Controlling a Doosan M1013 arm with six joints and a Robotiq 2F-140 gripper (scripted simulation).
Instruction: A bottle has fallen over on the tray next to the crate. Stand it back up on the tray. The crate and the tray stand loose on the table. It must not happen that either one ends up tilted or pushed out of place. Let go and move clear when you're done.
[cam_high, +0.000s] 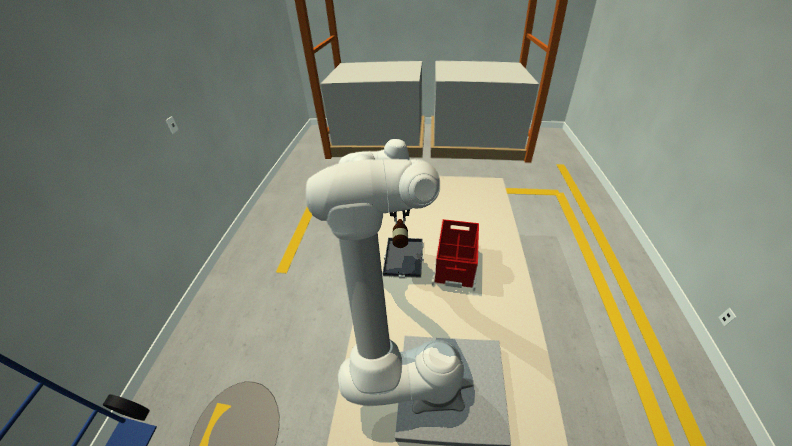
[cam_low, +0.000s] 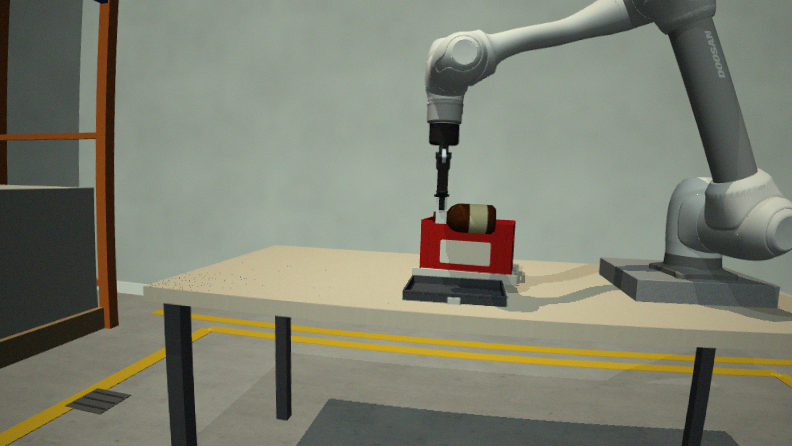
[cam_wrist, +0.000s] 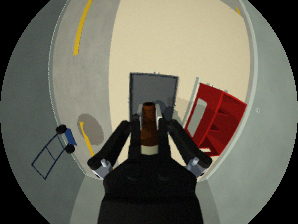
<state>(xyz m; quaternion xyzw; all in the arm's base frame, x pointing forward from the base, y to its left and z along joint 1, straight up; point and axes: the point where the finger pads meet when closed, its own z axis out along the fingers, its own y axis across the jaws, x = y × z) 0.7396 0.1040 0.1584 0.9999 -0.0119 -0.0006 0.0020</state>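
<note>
The brown bottle (cam_high: 400, 234) (cam_low: 460, 217) (cam_wrist: 149, 131) with a pale label lies level in the air, its base towards the robot's base. My gripper (cam_high: 399, 220) (cam_low: 441, 214) (cam_wrist: 149, 109) points straight down and is shut on the bottle's neck. The dark, low-rimmed tray (cam_high: 394, 265) (cam_low: 432, 286) (cam_wrist: 150, 87) lies flat on the table, below the bottle and clear of it. The red crate (cam_high: 455, 271) (cam_low: 429, 249) (cam_wrist: 210, 95) stands upright to the right of the tray in the top view, with a gap between them.
The crate has open compartments, and its upper edge is near the bottle's height in the exterior view. A pale strip (cam_low: 423, 271) runs along the crate's foot on the tray side. The robot's base stands on a grey plate (cam_high: 487, 409) (cam_low: 692, 293) on the same table.
</note>
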